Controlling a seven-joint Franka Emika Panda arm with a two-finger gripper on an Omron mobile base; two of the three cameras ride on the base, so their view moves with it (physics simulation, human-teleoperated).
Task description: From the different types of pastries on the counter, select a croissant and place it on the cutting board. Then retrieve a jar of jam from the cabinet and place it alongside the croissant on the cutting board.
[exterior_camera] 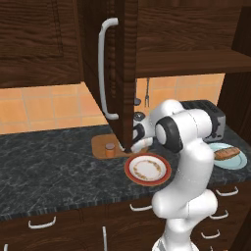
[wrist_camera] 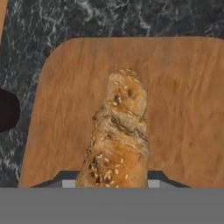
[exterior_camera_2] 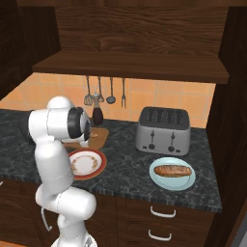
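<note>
The croissant, golden brown and seeded, hangs lengthwise just over the light-brown cutting board, with my gripper shut on its near end. In the left base view the gripper is low over the cutting board, partly behind the open cabinet door. A small orange-brown jar of jam stands on the board's left part. The other pastry, a long brown roll, lies on a pale blue plate on the dark marbled counter.
An empty red-rimmed plate sits in front of the board. The toaster stands to the right. A dark bottle stands behind the board, under hanging utensils. The open door with its white handle juts out over the board.
</note>
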